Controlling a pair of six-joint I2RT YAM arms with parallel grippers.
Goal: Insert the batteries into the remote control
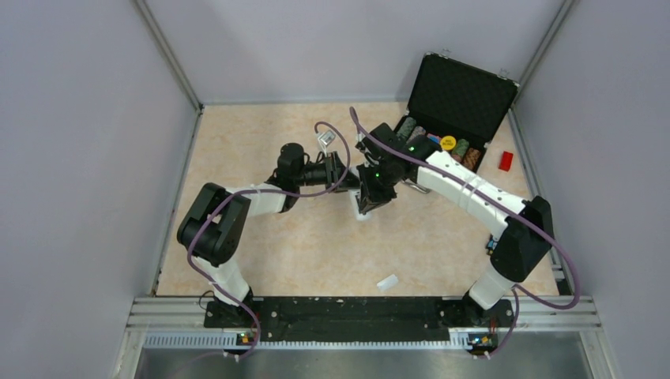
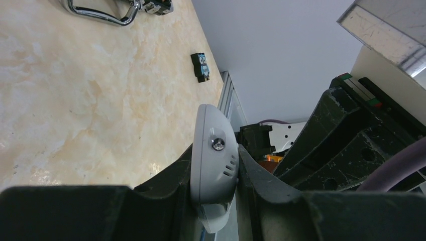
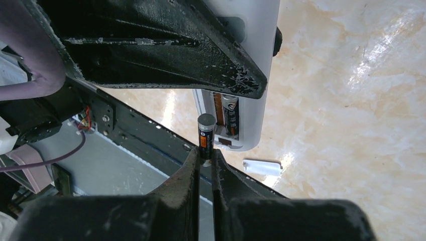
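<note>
My left gripper [image 2: 213, 168] is shut on the end of the white remote control [image 2: 215, 150] and holds it above the table's middle. In the right wrist view the remote control [image 3: 251, 60] shows its open battery bay, with one battery [image 3: 230, 114] lying inside. My right gripper [image 3: 206, 156] is shut on a second dark battery [image 3: 206, 134], which stands upright in the fingertips right at the bay's near edge. From above, both grippers meet at the remote control [image 1: 362, 210], left gripper [image 1: 346, 178] and right gripper [image 1: 378, 189], and the batteries are hidden there.
The loose white cover piece [image 1: 387, 282] lies on the table near the front edge, also visible as the cover [image 3: 262, 167]. An open black case [image 1: 458, 99] with chips stands at the back right, and a red block [image 1: 506, 160] lies beside it. A small dark block [image 2: 202, 67] sits by the right rail.
</note>
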